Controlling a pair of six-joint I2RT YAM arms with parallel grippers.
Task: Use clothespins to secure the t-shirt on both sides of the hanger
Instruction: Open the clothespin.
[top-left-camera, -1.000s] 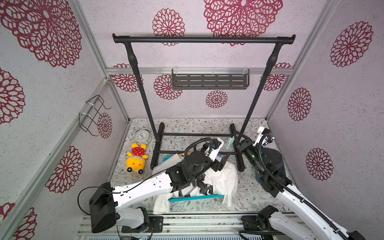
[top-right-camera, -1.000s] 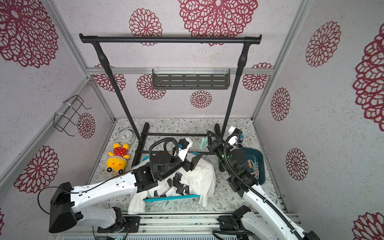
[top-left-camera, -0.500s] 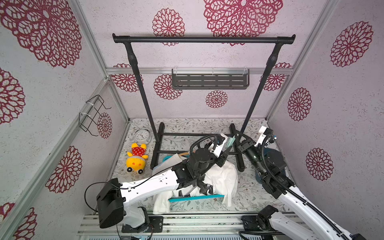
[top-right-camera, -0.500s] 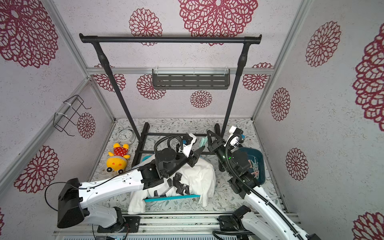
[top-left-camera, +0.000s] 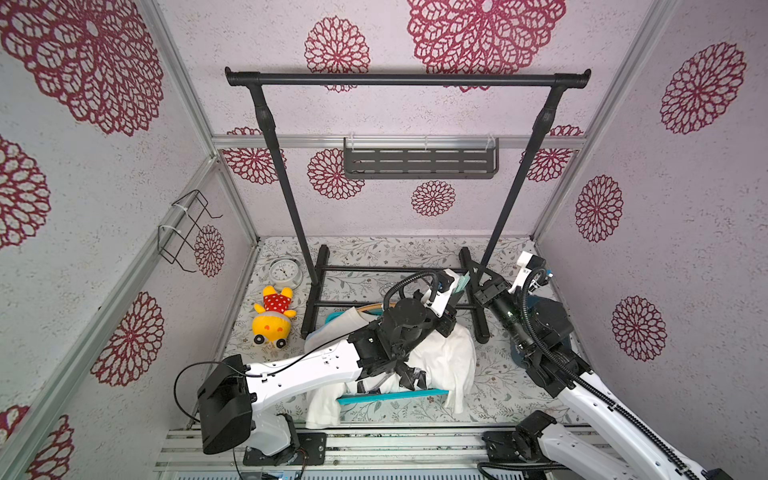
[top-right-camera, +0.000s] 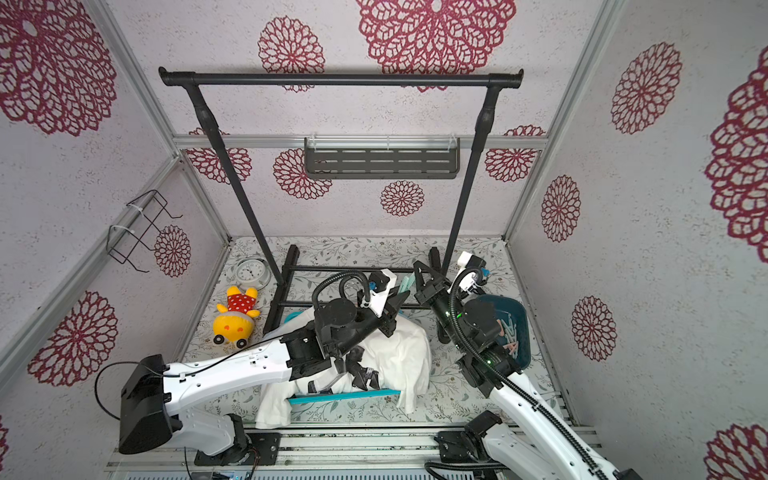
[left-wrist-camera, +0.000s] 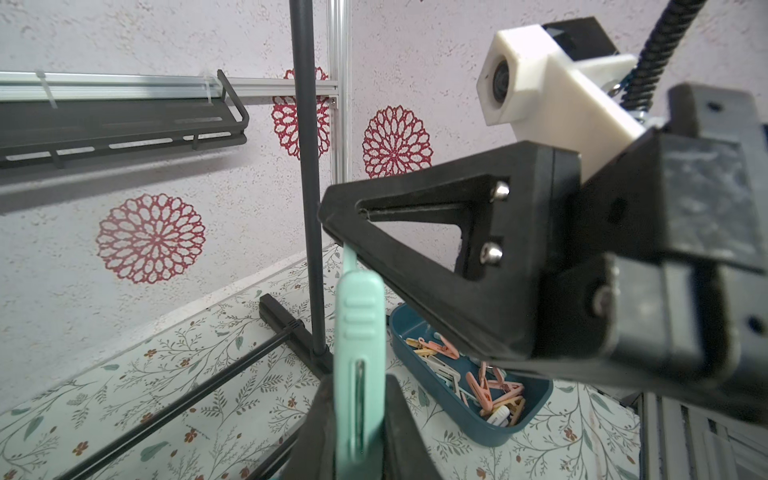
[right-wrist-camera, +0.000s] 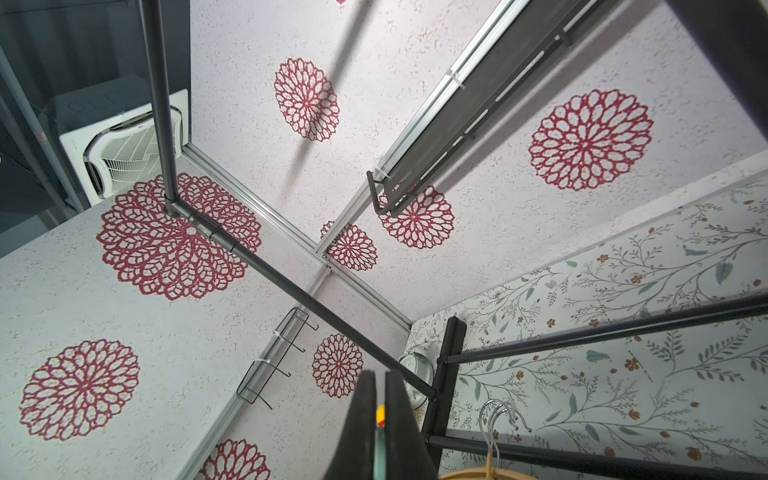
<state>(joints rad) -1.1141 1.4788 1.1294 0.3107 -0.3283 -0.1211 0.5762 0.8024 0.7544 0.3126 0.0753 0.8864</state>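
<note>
Near the black garment rack (top-right-camera: 454, 224), well above the floor, 1 mint-green clothespin (top-right-camera: 407, 284) is being handed over between 2 grippers.

In both top views the left gripper (top-right-camera: 400, 300) and right gripper (top-right-camera: 419, 272) meet tip to tip. The white t-shirt (top-right-camera: 403, 353) lies on its wooden hanger (top-right-camera: 345, 397) below, with no pin visible on it. Left wrist view: the left fingers (left-wrist-camera: 405, 432) press on the pin's body, and spare clothespins (left-wrist-camera: 494, 386) fill the blue tray (left-wrist-camera: 511, 434). Right wrist view: the right fingers (right-wrist-camera: 363, 424) stand a sliver apart around the pin's end, and I cannot tell whether they grip it. The left should clamp squarely before the right lets go, and the right should then back straight off so the pin does not twist.
</note>
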